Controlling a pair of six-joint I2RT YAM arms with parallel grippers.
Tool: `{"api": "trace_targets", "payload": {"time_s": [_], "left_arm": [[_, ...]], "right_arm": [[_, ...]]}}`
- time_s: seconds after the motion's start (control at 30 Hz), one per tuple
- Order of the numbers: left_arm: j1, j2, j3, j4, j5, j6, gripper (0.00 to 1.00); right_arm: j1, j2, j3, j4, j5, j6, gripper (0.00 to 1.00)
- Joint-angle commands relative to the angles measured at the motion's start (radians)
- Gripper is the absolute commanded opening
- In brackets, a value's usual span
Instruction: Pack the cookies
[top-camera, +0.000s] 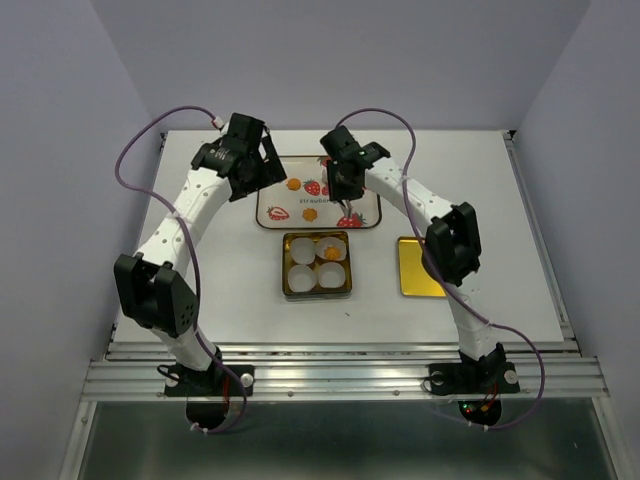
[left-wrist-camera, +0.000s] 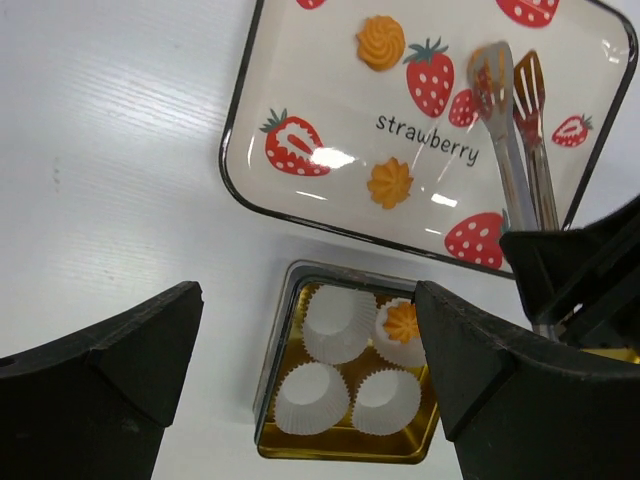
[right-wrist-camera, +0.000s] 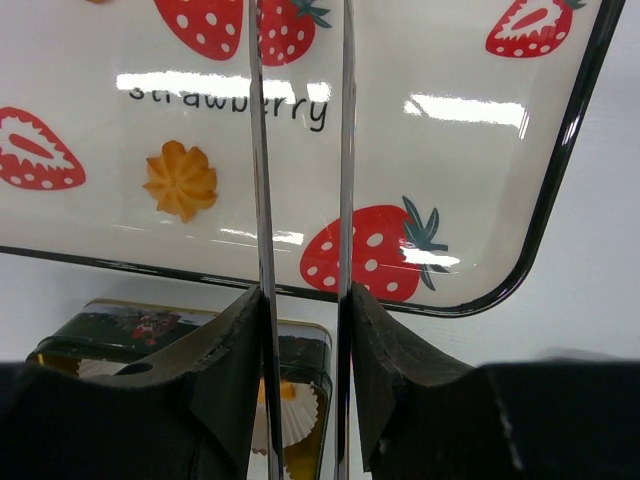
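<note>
Your right gripper (right-wrist-camera: 305, 340), clamped on the tongs (left-wrist-camera: 510, 150), blocks the strawberry tray's (left-wrist-camera: 236, 130) right side. The left gripper (left-wrist-camera: 305, 295), jaws wide apart, crowds its far-left corner. Between them, both cookies (left-wrist-camera: 390, 183) on the tray lie reachable from above.

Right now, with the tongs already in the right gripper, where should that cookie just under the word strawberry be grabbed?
Pinch the cookie across its scalloped edge, on opposite sides, coming straight down from above. It lies flat on the strawberry tray, clear of the rim, so the tongs can likely straddle it.
</note>
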Motion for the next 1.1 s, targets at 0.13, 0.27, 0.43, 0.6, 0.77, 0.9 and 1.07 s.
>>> {"api": "trace_targets", "payload": {"time_s": [0.13, 0.27, 0.43, 0.6, 0.77, 0.9, 1.07], "left_arm": [[0.116, 0.070, 0.092, -0.157, -0.027, -0.189, 0.99], [0.119, 0.070, 0.115, -0.191, -0.062, -0.206, 0.99], [0.118, 0.082, 0.125, -0.184, -0.042, -0.212, 0.99], [0.119, 0.050, 0.069, -0.180, -0.070, -0.210, 0.99], [0.124, 0.054, 0.055, -0.155, -0.055, -0.223, 0.99], [0.124, 0.067, 0.072, -0.148, -0.053, -0.224, 0.99], [0.124, 0.064, 0.056, -0.134, -0.064, -0.229, 0.99]], "right_arm": [[0.006, -0.179, -0.066, 0.054, -0.048, -0.018, 0.34], [0.006, -0.186, -0.039, 0.039, -0.072, -0.044, 0.34], [0.006, -0.213, -0.019, 0.007, -0.118, -0.084, 0.34], [0.006, -0.270, -0.037, -0.036, -0.173, -0.156, 0.34], [0.015, -0.377, -0.108, -0.079, -0.248, -0.179, 0.34], [0.026, -0.428, -0.129, -0.125, -0.305, -0.212, 0.34], [0.069, -0.462, -0.148, -0.188, -0.328, -0.247, 0.33]]}}
